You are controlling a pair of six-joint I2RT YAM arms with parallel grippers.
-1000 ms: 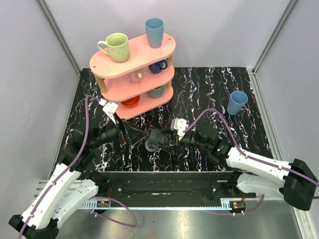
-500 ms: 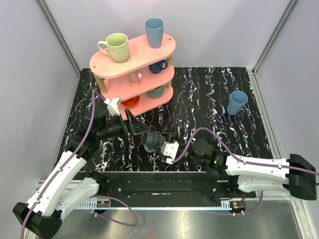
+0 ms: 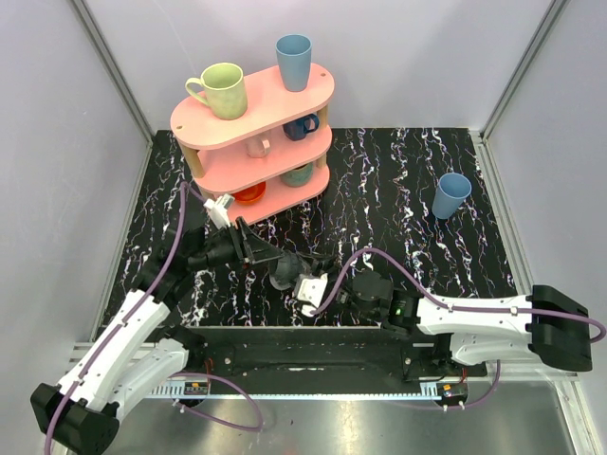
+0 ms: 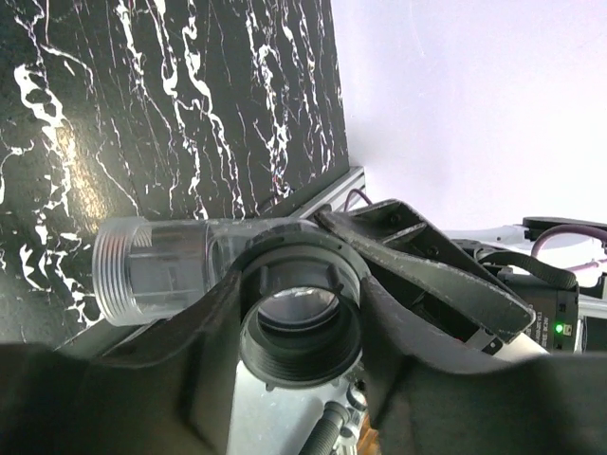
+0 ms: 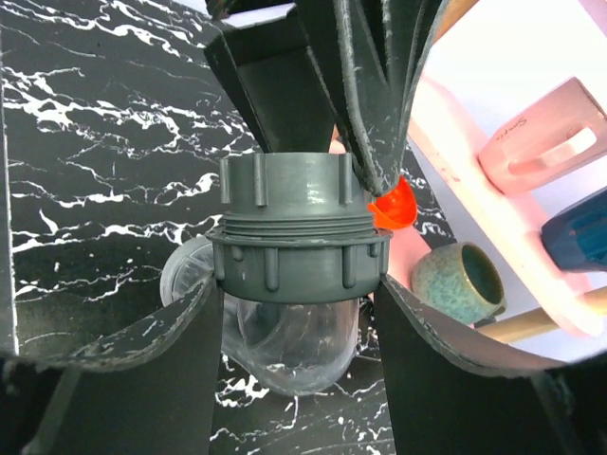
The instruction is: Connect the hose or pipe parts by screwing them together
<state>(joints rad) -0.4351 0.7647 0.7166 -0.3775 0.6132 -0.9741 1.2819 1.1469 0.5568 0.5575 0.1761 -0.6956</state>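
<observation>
Probably light, stiff, slick plastic, so best pinched on the ribs: right gripper (image 5: 299, 284) clamped on grey collar (image 5: 285, 355), left gripper (image 4: 299, 318) hugging dark collar (image 4: 261, 365).

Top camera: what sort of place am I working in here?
Probably a lab robot test cell: plain white walls on aluminium posts box in a black marbled tabletop, with a pink shelf of mugs as props.
</observation>
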